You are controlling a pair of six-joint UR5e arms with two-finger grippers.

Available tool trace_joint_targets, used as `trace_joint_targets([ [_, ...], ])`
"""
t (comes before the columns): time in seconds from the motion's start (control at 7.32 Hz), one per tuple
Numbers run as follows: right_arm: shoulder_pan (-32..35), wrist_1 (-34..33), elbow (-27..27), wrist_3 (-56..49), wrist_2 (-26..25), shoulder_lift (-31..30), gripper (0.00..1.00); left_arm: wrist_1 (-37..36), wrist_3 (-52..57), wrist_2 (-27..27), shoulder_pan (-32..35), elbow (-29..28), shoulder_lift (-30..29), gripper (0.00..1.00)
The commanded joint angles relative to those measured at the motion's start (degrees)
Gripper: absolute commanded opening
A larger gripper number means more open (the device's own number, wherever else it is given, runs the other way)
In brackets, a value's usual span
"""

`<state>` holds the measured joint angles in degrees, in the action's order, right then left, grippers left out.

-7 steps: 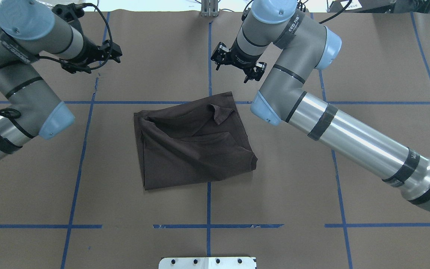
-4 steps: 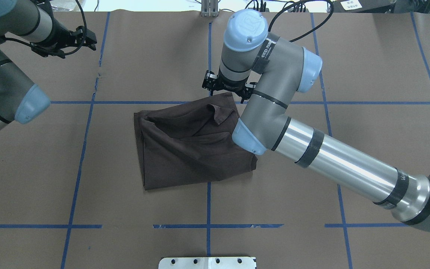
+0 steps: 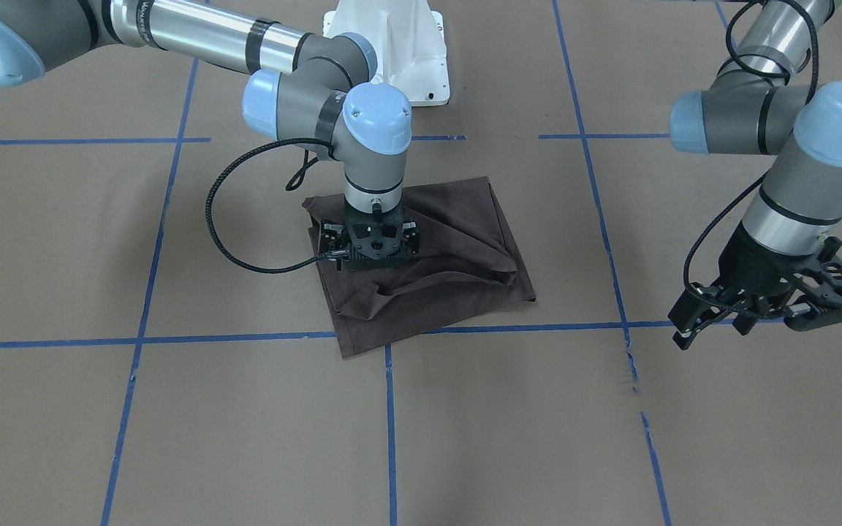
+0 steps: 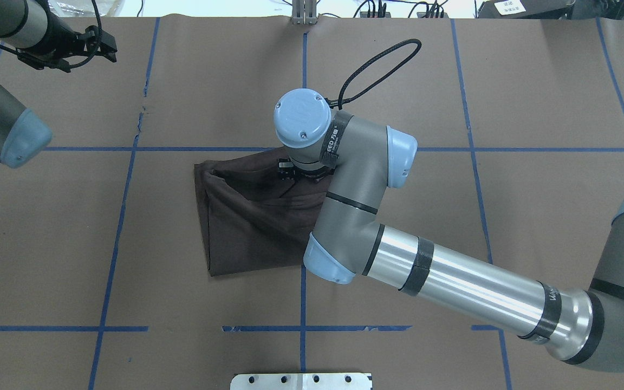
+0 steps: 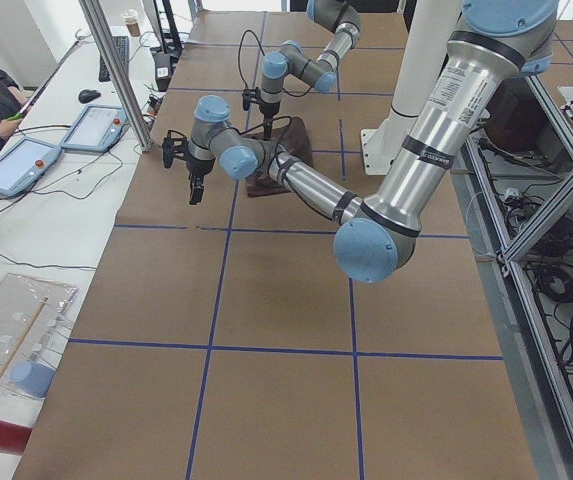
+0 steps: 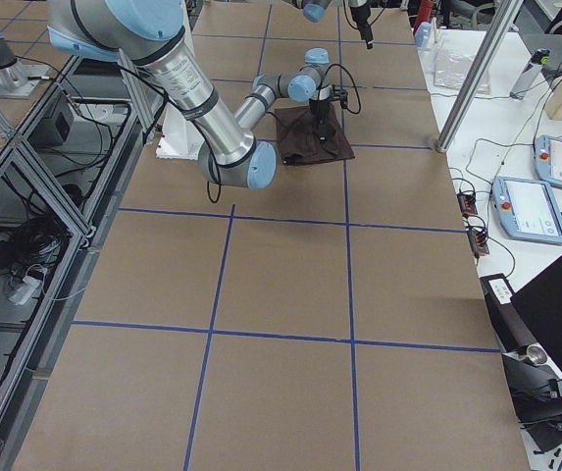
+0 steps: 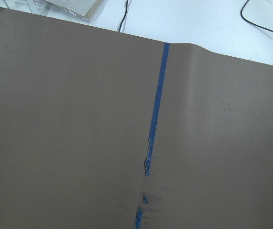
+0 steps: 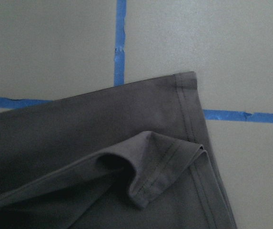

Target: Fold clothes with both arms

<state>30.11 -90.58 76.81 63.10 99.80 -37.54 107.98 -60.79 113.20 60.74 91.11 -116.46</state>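
Brown tabletop (image 4: 73, 227), T-shirt hem (image 8: 187, 107) wrist-view only

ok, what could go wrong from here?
1. Right claw is open above the rumpled T-shirt by its curled hem flap: it may pinch several layers, or only that flap.
2. Left claw hangs over the table, away from the shirt: a one-sided pull would likely drag it, not fold it.

From above, the right arm (image 4: 355, 179) covers the T-shirt (image 4: 241, 216) along its right side. The right gripper (image 3: 370, 264) has its 2 fingertips lost against the dark folds, but they are wide open.
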Motion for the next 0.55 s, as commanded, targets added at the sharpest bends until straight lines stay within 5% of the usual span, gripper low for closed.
trace_joint_targets([
  [0.0, 0.2, 10.3, -9.2, -1.7, -1.6, 2.3, 1.0, -0.8, 0.1, 0.2, 0.4, 0.0, 0.0, 1.0],
  [0.41, 3.8, 17.6, -20.7, -6.5, -5.7, 7.6, 1.0, -0.9, 0.1, 0.2, 0.5, 0.0, 0.0, 1.0],
])
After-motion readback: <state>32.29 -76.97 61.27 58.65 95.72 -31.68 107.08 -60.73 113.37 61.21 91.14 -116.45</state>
